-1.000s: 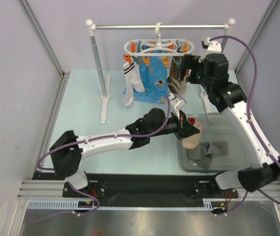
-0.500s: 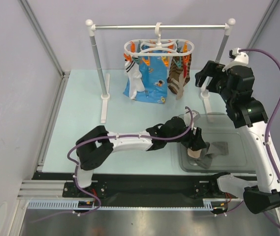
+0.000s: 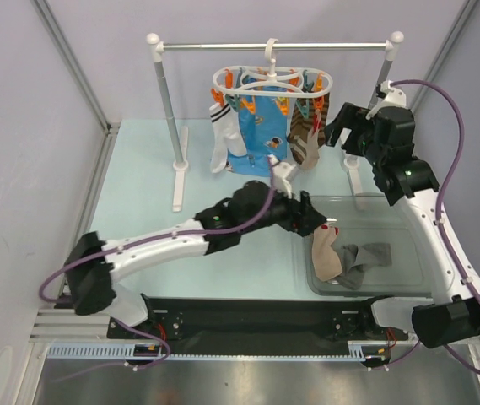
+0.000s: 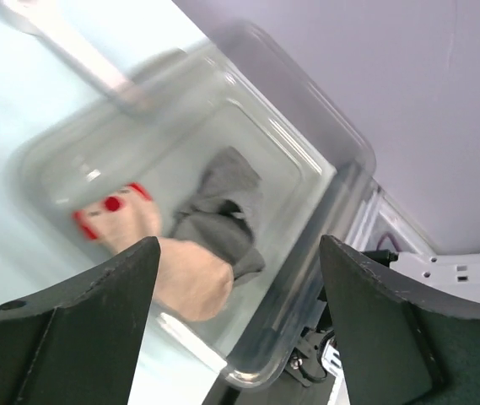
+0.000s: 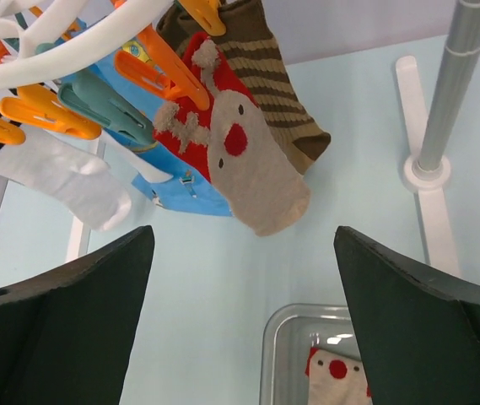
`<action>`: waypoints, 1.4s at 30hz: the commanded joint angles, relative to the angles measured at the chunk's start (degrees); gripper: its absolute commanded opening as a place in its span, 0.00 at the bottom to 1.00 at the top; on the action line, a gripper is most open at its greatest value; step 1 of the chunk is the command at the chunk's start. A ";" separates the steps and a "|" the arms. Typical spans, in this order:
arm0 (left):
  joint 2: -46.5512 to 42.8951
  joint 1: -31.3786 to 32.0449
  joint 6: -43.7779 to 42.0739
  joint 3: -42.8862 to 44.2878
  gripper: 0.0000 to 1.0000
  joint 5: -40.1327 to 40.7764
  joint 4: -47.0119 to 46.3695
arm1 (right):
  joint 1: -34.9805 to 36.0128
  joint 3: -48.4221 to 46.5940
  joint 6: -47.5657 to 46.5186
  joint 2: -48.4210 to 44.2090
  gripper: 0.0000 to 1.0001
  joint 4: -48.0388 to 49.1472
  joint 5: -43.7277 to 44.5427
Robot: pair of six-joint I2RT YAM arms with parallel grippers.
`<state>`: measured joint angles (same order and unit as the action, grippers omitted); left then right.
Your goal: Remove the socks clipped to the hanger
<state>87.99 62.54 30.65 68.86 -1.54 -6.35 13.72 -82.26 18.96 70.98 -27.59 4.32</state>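
Pale-blue table (image 3: 138, 194), lilac walls (image 3: 223, 21); left fingers (image 4: 71, 337) and right fingers (image 5: 54, 321) both spread apart.

Left gripper (image 3: 311, 221), no longer holding the beige sock with red marks (image 3: 324, 253), stands open above the far-left corner of the bin (image 3: 410, 226), where that sock now lies against the grey sock (image 3: 368, 255); right gripper (image 3: 337, 128), after swinging away, is again near the hanger (image 3: 273, 82).

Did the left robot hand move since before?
Yes. The left gripper backed out of the clear bin, up and left toward its far-left corner, leaving the beige sock inside.
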 commanded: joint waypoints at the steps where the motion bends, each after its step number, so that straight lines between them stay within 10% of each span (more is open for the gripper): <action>1: -6.15 -3.91 3.44 -4.78 0.81 3.13 2.30 | -0.27 2.00 -2.61 1.88 0.93 6.84 -3.43; 18: -22.42 -16.66 5.11 -17.97 0.80 2.51 -0.15 | 3.95 8.43 -10.70 15.41 0.71 29.42 2.01; 23: -20.93 -16.58 3.98 -18.32 0.79 2.33 -2.35 | 4.39 9.05 -7.63 14.11 0.31 28.13 2.98; 30: -14.78 -16.49 -4.37 -13.77 0.78 7.01 -8.49 | 4.57 7.20 -3.58 7.07 0.00 18.47 -1.33; 42: 0.34 -14.03 -12.46 0.47 0.82 -1.89 -14.30 | 2.55 6.32 3.62 2.32 0.00 14.15 -18.45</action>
<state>86.26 47.90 22.13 64.38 -0.91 -17.56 16.47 -74.30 19.51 74.54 -12.82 -7.94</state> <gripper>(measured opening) 0.818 0.020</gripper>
